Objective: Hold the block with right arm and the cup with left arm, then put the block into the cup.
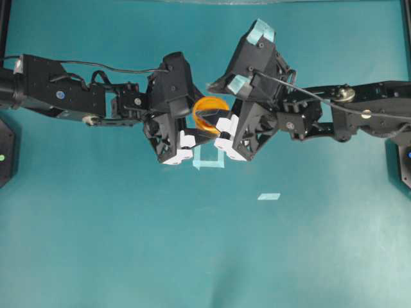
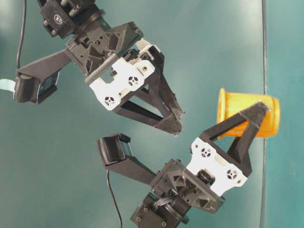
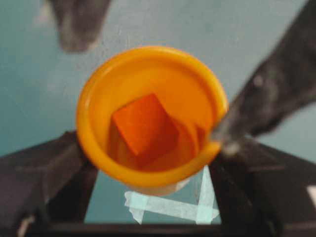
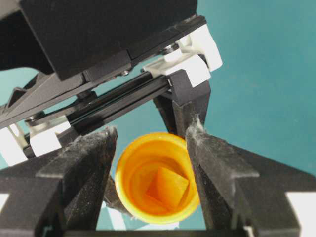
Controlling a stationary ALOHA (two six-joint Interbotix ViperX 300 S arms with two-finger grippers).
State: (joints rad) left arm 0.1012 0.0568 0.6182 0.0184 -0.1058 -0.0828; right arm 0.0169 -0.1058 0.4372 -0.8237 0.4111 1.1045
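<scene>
Nearest my wrist lenses are the grippers themselves. Two arms on this rig, one cup, one block, and two pale tape marks on the table.

Largest first: left gripper is clamped across the cup, holding it off the teal table. Right gripper stands released, jaws wide, nothing between them, hanging directly above the cup's mouth.

Cup: round rim facing the right gripper, held above the tape square. A second tape strip lies well apart.

Block: resting inside the cup at its bottom, tilted on a corner.

My judgement: the drop is done; the task is essentially complete. Next calls only for lifting the right gripper clear without knocking the rim.
</scene>
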